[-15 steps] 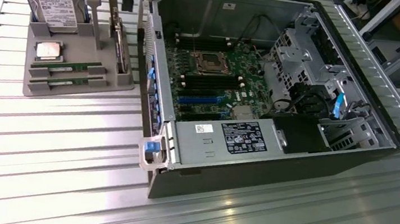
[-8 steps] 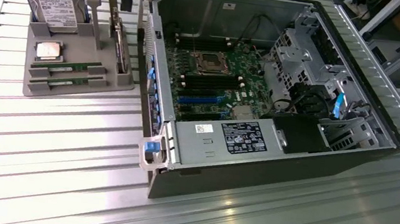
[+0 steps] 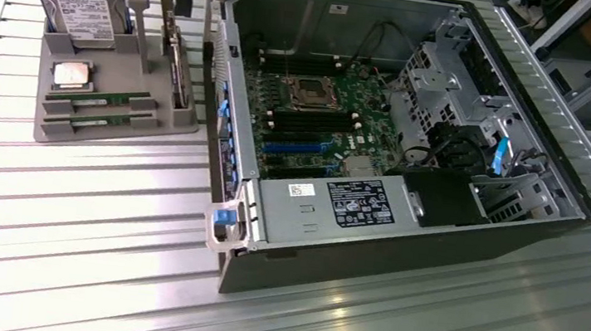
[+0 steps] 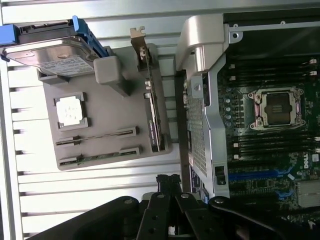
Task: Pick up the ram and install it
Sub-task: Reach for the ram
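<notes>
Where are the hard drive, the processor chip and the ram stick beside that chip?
hard drive [image 3: 82,8]: exterior view, white label.
processor chip [image 3: 72,73]: exterior view, middle of silvery top.
ram stick [image 3: 100,96]: exterior view, middle of its length.

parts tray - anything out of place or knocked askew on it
Nothing stands out. On the grey tray, both ram sticks lie in their slots, the processor sits in its recess, the hard drive rests in its holder, and the card stands on edge.
</notes>
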`<action>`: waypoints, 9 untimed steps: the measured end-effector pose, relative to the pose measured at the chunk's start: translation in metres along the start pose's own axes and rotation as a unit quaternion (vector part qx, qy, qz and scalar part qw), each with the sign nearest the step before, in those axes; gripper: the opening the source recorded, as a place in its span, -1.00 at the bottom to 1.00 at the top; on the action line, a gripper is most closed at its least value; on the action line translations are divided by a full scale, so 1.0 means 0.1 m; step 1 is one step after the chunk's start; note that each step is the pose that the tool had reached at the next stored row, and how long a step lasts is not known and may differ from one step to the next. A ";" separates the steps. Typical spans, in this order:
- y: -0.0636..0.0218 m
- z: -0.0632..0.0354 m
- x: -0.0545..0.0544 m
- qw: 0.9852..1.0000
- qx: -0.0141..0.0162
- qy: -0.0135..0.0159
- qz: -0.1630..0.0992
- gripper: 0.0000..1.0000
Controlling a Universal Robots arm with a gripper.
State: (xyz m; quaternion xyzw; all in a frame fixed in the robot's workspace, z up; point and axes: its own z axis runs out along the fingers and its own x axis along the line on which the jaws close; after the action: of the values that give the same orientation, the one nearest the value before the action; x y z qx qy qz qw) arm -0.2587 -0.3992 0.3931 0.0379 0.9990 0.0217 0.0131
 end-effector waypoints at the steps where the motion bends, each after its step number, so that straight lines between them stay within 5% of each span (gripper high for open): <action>1: -0.001 0.000 0.01 1.000 0.000 0.000 0.000 -0.79; 9: -0.006 -0.002 0.07 1.000 0.000 0.000 0.000 -0.79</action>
State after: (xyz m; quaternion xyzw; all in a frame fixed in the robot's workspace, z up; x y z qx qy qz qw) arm -0.2660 -0.3993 0.3931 0.0379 0.9990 0.0217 0.0131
